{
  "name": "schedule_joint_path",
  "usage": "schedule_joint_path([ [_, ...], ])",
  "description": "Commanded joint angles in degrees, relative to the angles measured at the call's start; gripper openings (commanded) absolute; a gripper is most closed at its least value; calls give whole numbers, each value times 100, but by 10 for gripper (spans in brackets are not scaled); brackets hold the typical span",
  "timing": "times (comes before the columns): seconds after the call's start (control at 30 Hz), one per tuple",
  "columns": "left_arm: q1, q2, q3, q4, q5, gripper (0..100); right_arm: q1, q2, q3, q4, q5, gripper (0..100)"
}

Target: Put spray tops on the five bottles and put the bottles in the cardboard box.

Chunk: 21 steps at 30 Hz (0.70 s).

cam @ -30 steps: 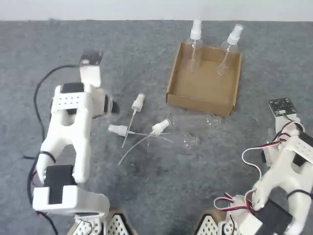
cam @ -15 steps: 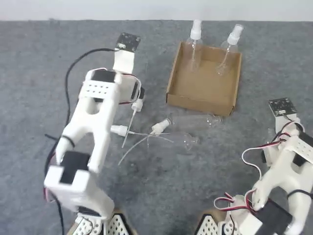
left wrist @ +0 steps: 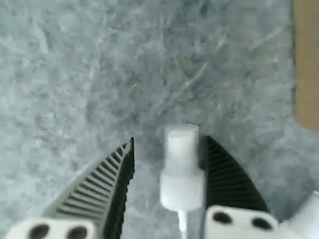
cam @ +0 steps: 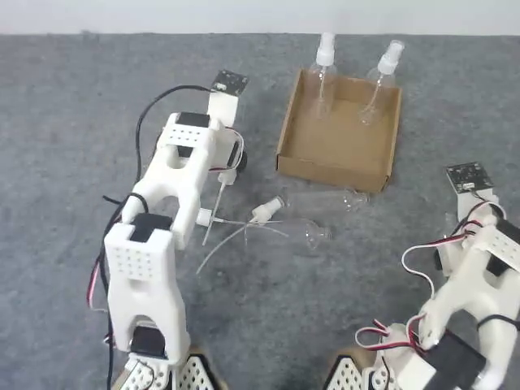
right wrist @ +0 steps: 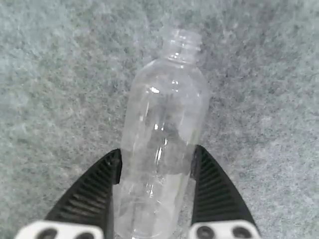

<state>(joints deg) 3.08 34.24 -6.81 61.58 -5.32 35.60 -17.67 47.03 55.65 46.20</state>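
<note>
Spray top [left wrist: 182,169] sits between my left fingers [left wrist: 119,172], which stand apart. One ribbed pad is just beside its collar, and a strip of grey bench [left wrist: 75,74] shows between the other pad and the white head. In the high view this spray top lies a little left of the frame's centre, its thin tube trailing toward the lower edge. My left arm [cam: 175,187] stretches up to it from the lower left.

My right fingers [right wrist: 107,174] are clamped on a clear bottle [right wrist: 164,124], one pad against each side of its body. Its open neck points away from my wrist, over the grey bench. My right arm [cam: 475,268] is folded at the lower right of the high view.

Two more spray tops [cam: 266,210] lie near the centre, close to what look like two uncapped bottles [cam: 313,234] on their sides. One of these is just in front of the near wall of the cardboard box [cam: 333,172]. The box sits right of centre in the upper half of the frame, and two capped bottles [cam: 323,77] stand at its far wall.
</note>
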Motion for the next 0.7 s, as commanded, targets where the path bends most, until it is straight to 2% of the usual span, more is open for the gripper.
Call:
schedule_joint_path([
  [0.0, 26, -132, -303, 35, -53, 103, 31, 31, 9, -75, 53, 35],
  [0.27, 88, -440, -303, 343, -9, 14, 57, 31, 9, -75, 53, 35],
  [0.57, -9, -2567, -268, 1714, 0, 13, 40, 31, 9, -75, 53, 35],
  [0.67, -62, -3297, -110, 2110, 229, 13, 40, 31, 9, -75, 53, 35],
])
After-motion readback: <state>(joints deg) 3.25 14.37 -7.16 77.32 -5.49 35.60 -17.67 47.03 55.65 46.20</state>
